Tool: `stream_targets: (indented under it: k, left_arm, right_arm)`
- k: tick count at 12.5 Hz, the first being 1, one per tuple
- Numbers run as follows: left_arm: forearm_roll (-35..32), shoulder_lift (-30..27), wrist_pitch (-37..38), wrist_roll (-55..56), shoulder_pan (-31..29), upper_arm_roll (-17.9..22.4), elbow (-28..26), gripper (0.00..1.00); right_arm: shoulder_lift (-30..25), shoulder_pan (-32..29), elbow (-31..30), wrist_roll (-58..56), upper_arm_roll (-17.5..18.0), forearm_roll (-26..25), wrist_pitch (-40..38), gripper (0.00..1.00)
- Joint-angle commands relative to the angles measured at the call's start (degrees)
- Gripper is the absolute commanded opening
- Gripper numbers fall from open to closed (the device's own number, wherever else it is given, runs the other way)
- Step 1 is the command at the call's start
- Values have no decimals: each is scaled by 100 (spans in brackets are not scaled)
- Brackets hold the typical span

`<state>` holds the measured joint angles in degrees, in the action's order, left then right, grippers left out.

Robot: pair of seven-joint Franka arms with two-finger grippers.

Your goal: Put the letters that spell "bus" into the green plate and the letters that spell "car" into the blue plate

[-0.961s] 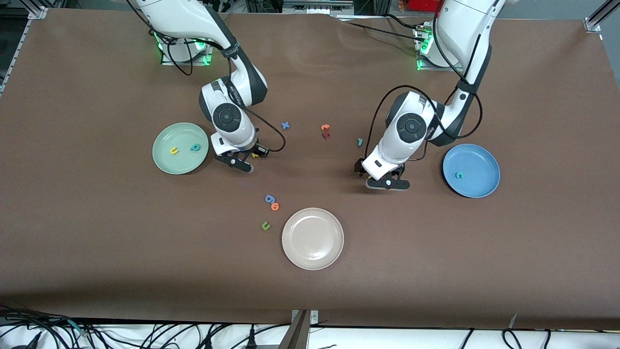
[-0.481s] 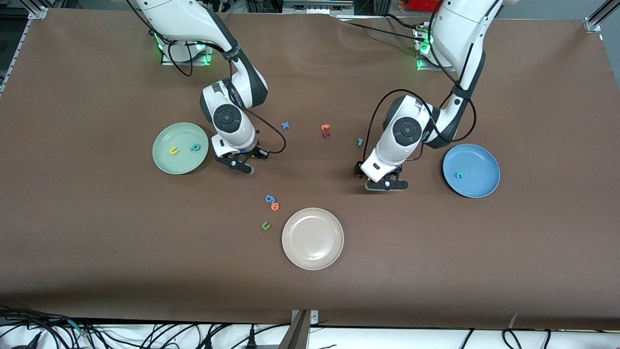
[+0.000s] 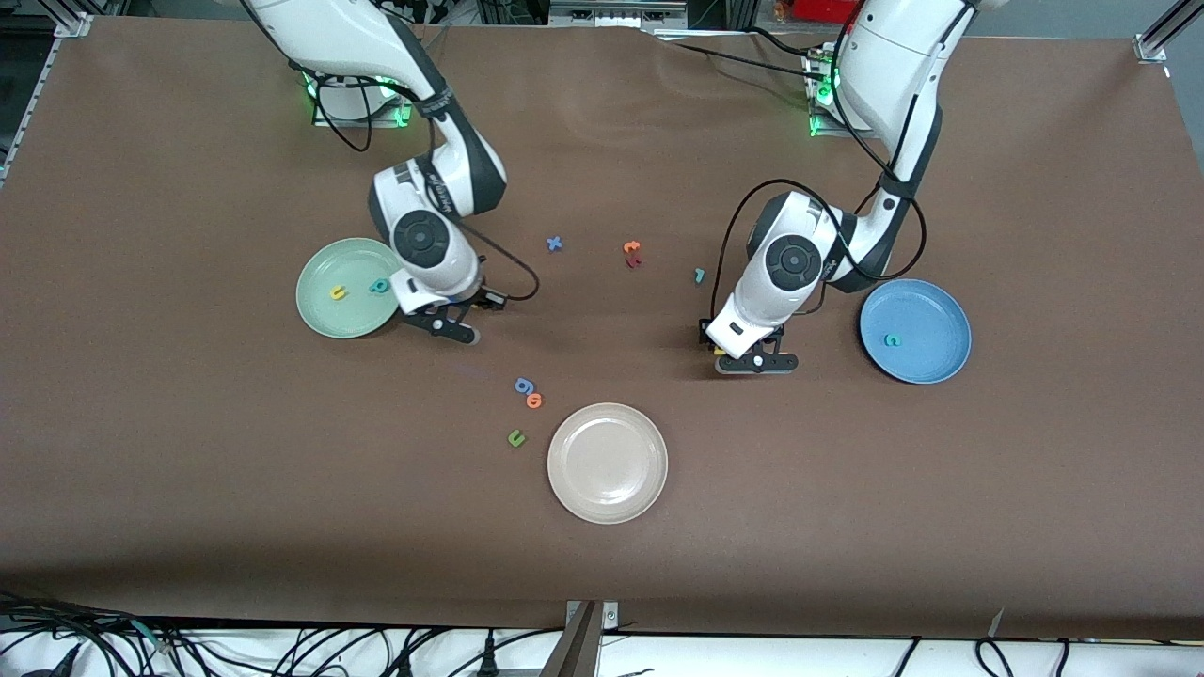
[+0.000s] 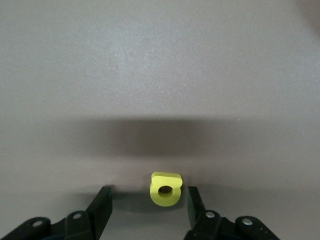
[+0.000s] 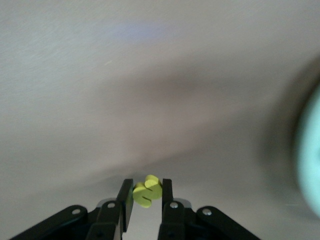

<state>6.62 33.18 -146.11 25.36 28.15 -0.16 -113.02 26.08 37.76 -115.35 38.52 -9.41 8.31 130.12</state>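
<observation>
Right hand (image 5: 146, 192) clamps yellow s (image 5: 146, 190); left hand (image 4: 147, 200) spread around yellow a (image 4: 164, 189); brown table (image 3: 847, 489).

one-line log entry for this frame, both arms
right claw: shut on yellow s, beside green plate | left claw: open around yellow a on table | blue plate: holds teal c

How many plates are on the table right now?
3: the green plate toward the right arm's end, the blue plate toward the left arm's end, and the beige plate nearest the front camera.
</observation>
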Motion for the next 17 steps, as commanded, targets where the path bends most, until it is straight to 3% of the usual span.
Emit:
stream_targets:
  k: [1,6,9,10,11,13,14,17]
  left_arm:
    - [-55,110,-22,92,156,86,122,67]
    - [-64,110,-22,92,156,104,183,63]
    - [-64,110,-22,92,173,166,193,48]
    - [-64,110,-22,92,191,166,193,43]
    - [-64,110,-22,92,191,166,193,37]
    - [-64,110,-22,92,200,174,193,34]
    - [-64,110,-22,92,208,166,193,27]
    - [-73,58,-14,-83,208,270,201,12]
  right_arm:
    - [-647,-6,-189,-1114,-620,39,-960,10]
    - [-1035,-5,-1084,-3067,-1764,39,-1095,10]
    - [-965,-6,-1744,-3595,-1959,48,-271,13]
    - [-930,-49,-1763,-3640,-1968,48,-242,48]
    - [-930,-84,-1755,-3641,-1968,57,-259,99]
    - [-1008,-85,-1693,-3641,-1959,57,-338,100]
    - [-1052,-76,-1484,-3632,-1950,57,-539,100]
    - [-1027,-50,-90,-3562,-1915,48,-1959,100]
